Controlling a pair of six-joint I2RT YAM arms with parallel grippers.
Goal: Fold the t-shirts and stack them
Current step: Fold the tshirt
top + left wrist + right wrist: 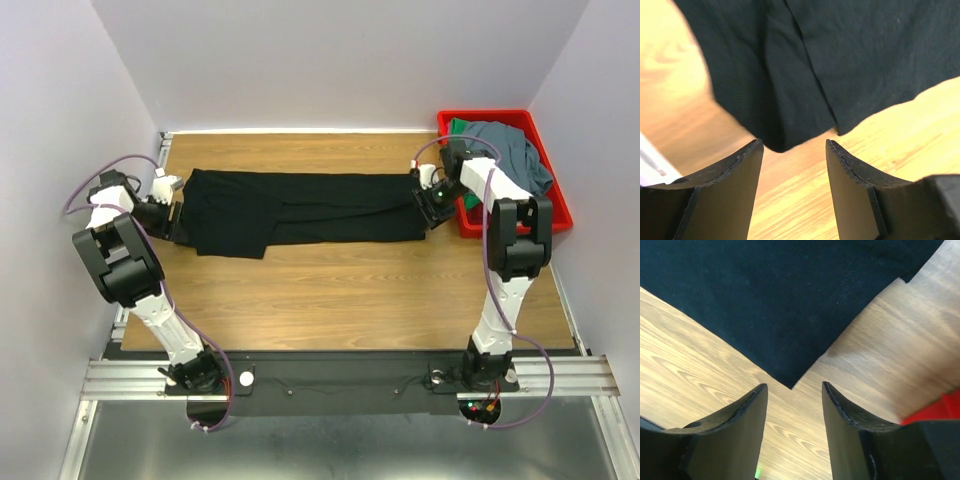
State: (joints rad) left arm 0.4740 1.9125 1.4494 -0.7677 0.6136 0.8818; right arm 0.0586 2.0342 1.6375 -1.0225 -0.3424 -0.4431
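- The black shirt (300,210) lies flat across the far half of the table (330,290) as a long narrow band running left to right. You can take its lengthwise folds as done.
- It looks too long to stack, so by my reading the crosswise folds are left.
- The grey-blue shirt (515,155) and the green shirt (460,127) lie crumpled in the red bin (555,215) at the far right. Neither is folded, and no stack exists yet.
- Your left gripper (794,142) sits at the band's left end, jaws spread wide and holding nothing, a cloth corner just ahead of the gap.
- Your right gripper (794,384) sits at the right end beside the bin, jaws likewise wide and empty, a hem corner just ahead.
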